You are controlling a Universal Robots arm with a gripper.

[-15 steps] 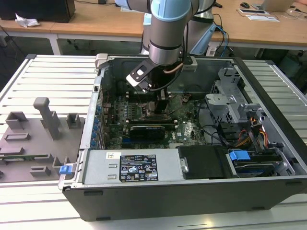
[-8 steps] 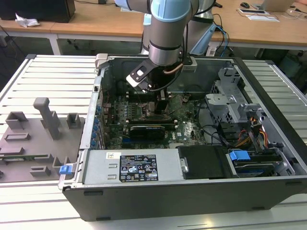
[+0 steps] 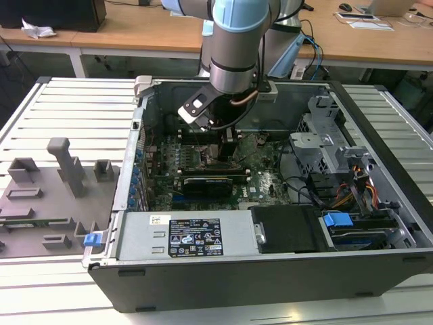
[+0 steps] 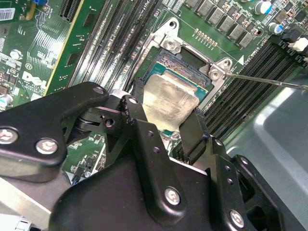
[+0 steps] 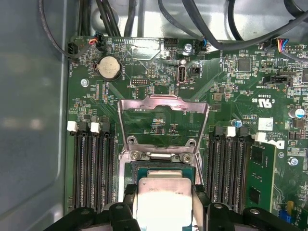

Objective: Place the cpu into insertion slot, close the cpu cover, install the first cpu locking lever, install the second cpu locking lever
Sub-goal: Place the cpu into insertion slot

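My gripper (image 4: 166, 107) is shut on the cpu (image 4: 168, 94), a flat square chip with a dull silver top, one black finger (image 4: 136, 108) on each side of it. The chip hangs slightly tilted just over the insertion slot (image 4: 185, 65), whose dark contact field shows beyond its far edge. In the first wrist view the cpu (image 5: 163, 202) sits between the fingers (image 5: 129, 192) right before the slot (image 5: 163, 166). The cpu cover (image 5: 163, 100), a silver frame with a large window, stands swung open behind the slot. A thin metal lever rod (image 4: 269, 81) sticks out beside the socket. In the exterior view the gripper (image 3: 226, 143) reaches down inside the computer case.
Long black memory slots (image 5: 91, 168) flank the socket on both sides (image 5: 231, 168). A coin battery (image 5: 108, 67) and cables lie beyond the cover. The case wall (image 3: 139, 128), power supply (image 3: 189, 233) and drive cage (image 3: 338, 156) surround the green board (image 3: 267, 179). A grey fixture tray (image 3: 54, 189) lies at the exterior view's left.
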